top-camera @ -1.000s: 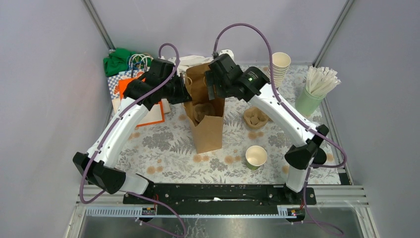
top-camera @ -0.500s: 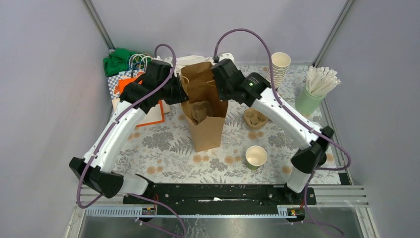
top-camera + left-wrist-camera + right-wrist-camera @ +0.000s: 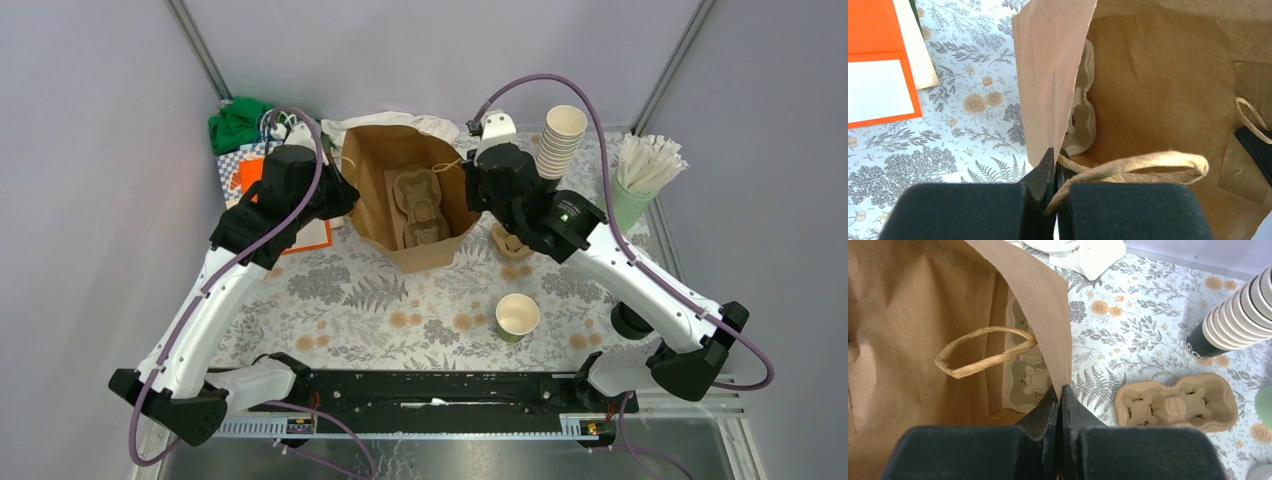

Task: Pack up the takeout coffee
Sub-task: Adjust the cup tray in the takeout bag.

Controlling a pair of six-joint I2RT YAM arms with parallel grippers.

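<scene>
A brown paper bag [image 3: 430, 255] stands at the back middle with its mouth pulled wide. A pale cup carrier [image 3: 418, 205] lies inside it. My left gripper [image 3: 345, 195] is shut on the bag's left rim; in the left wrist view the gripper [image 3: 1055, 155] pinches the paper edge beside a twine handle [image 3: 1148, 165]. My right gripper [image 3: 470, 190] is shut on the right rim, and in the right wrist view the gripper [image 3: 1060, 390] clamps the paper. One green takeout coffee cup [image 3: 517, 317] stands open, without a lid, in front of the bag.
A second brown carrier [image 3: 1175, 402] lies on the table right of the bag. A stack of cream cups [image 3: 560, 140] and a pale green cup of white sticks [image 3: 640, 180] stand at the back right. Orange and white papers [image 3: 878, 75] lie left. A dark round thing [image 3: 632, 322] sits behind the right arm.
The right gripper closed on the bag's right rim. Both arms then drew apart, spreading the bag's mouth wide so the carrier inside shows fully.
</scene>
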